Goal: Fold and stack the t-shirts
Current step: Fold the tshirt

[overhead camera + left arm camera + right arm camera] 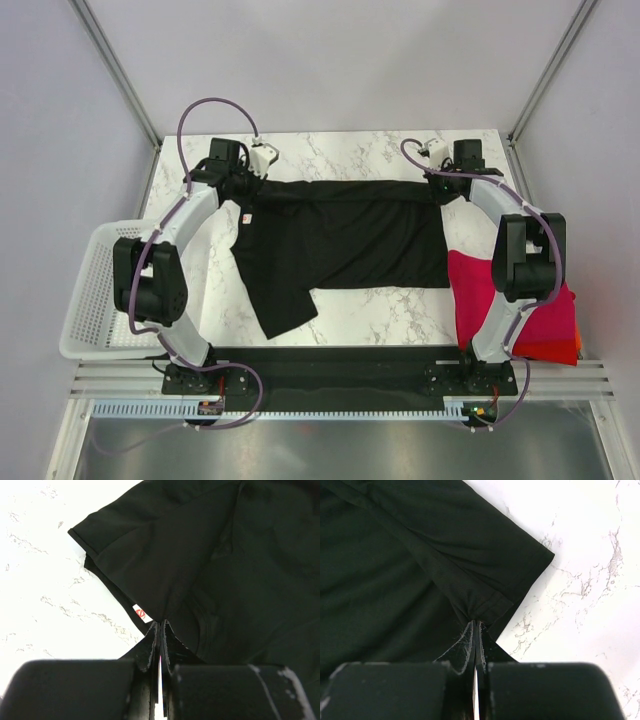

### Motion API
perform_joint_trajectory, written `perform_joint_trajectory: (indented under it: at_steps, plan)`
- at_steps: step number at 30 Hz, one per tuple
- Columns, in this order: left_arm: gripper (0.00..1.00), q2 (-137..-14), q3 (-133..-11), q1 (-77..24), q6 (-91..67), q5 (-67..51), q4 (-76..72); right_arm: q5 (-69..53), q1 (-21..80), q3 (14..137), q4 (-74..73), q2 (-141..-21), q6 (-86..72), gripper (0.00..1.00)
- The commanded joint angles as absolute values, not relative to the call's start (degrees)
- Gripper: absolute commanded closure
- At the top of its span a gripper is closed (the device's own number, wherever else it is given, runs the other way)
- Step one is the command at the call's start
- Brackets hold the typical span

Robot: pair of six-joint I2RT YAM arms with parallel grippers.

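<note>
my left gripper [159, 626] pinched tight on the far left corner of the black t-shirt [345, 240] | my right gripper [476, 623] pinched tight on its far right corner | t-shirt lies across the marble table [340, 155], between my arms

The white marble table [380, 310] carries a black t-shirt [340, 240] spread across its far half, one sleeve trailing toward the near edge. A folded magenta-red t-shirt [468, 295] lies over an orange-red t-shirt [562, 353] at the near right corner. A white mesh basket [85, 300] sits at the left edge.

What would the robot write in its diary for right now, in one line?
black t-shirt: spread on table | left claw: shut on its far edge | right claw: same | red shirts: piled at right
</note>
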State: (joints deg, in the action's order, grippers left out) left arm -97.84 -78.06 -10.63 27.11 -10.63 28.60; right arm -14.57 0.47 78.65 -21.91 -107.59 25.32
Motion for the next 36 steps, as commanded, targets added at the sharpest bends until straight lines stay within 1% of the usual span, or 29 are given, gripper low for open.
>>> perform_joint_trajectory:
  at_steps: [1, 7, 11, 12, 13, 14, 15, 17, 19, 20, 22, 24, 25, 28, 29, 31, 32, 36]
  plan:
    - [0.98, -94.75, -78.49, -10.64, 28.39, -11.07, 30.41, -15.73, 0.35, 78.14, -21.97, -105.38, 24.35, 1.00]
    - [0.98, -93.78, -77.26, -10.46, 28.56, -11.25, 31.46, -16.00, 0.44, 78.22, -22.67, -105.12, 24.61, 1.00]
    - [0.98, -92.55, -76.55, -9.85, 28.56, -11.34, 32.95, -16.44, 0.44, 78.31, -25.91, -104.59, 24.96, 1.00]
    - [0.94, -92.11, -76.55, -9.67, 28.74, -11.42, 33.83, -16.17, 0.35, 78.14, -26.45, -104.24, 25.13, 1.00]
    - [0.89, -90.98, -76.73, -9.41, 28.83, -10.99, 34.62, -16.26, 0.35, 78.05, -27.15, -103.80, 25.57, 0.98]
    - [0.75, -90.01, -76.90, -8.71, 28.83, -10.46, 35.24, -16.52, 0.35, 78.74, -29.42, -103.45, 26.79, 0.90]
    - [0.68, -89.04, -76.90, -8.01, 28.31, -10.37, 35.07, -16.70, 0.35, 79.79, -30.49, -103.36, 26.81, 0.74]
    - [0.56, -87.98, -77.95, -6.51, 28.30, -10.81, 33.24, -17.22, 0.18, 82.68, -30.94, -103.80, 25.76, 0.71]
    - [0.54, -89.64, -80.58, -6.42, 28.74, -9.76, 32.09, -18.36, 0.26, 87.07, -30.59, -106.15, 24.88, 0.71]
    - [0.53, -92.61, -81.73, -6.42, 29.26, -9.67, 31.73, -18.54, 0.18, 88.75, -30.50, -107.48, 24.44, 0.70]
    - [0.53, -95.79, -84.19, -6.50, 29.01, -9.49, 31.82, -18.37, 0.18, 94.01, -30.59, -110.38, 23.64, 0.69]
    - [0.55, -100.88, -87.61, -6.50, 27.95, -9.58, 31.99, -18.54, 0.26, 97.10, -31.02, -114.42, 23.55, 0.71]
    - [0.56, -103.25, -90.93, -6.59, 27.43, -9.49, 32.51, -18.54, 0.18, 98.51, -31.11, -115.56, 23.47, 0.71]
    - [0.68, -111.08, -97.79, -6.50, 26.63, -10.28, 35.85, -18.28, 0.26, 104.30, -31.37, -121.53, 23.64, 0.72]
    - [0.75, -112.40, -98.78, -6.50, 26.20, -10.63, 36.03, -18.19, 0.26, 105.37, -31.81, -122.60, 23.64, 0.73]
    - [0.80, -115.39, -100.54, -6.50, 25.49, -11.42, 35.69, -18.02, 0.26, 107.48, -32.60, -125.32, 23.82, 0.73]
    - [0.82, -116.44, -101.24, -6.50, 25.05, -11.60, 35.68, -17.93, 0.18, 108.10, -32.78, -126.03, 23.91, 0.74]
    - [0.82, -122.41, -104.41, -6.50, 24.70, -11.60, 35.25, -17.58, 0.26, 109.07, -32.87, -128.32, 24.08, 0.74]
